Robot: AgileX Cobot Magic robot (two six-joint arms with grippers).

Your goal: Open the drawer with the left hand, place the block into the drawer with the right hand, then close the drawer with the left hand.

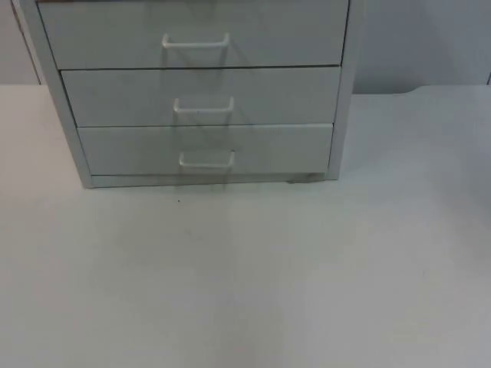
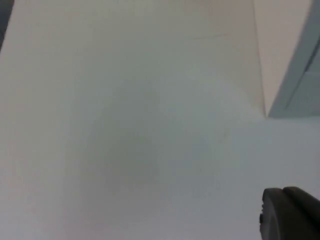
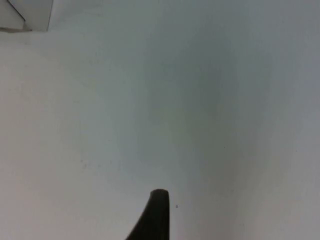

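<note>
A light grey cabinet [image 1: 341, 115] stands at the back of the white table, and all three of its drawers are pushed in. The top drawer [image 1: 268, 34], middle drawer [image 1: 268, 96] and bottom drawer [image 1: 268, 149] each carry a white bar handle; the bottom handle [image 1: 206, 160] is nearest the table. My left gripper [image 2: 290, 212] hangs over bare table, with a corner of the cabinet [image 2: 300, 75] off to its side. My right gripper [image 3: 156, 215] also hangs over bare table, with the cabinet's corner [image 3: 27, 12] far ahead of it.
White table top [image 1: 245, 284] stretches in front of the cabinet and to both sides of it. The grey partition wall [image 1: 422, 38] rises behind the cabinet on the right.
</note>
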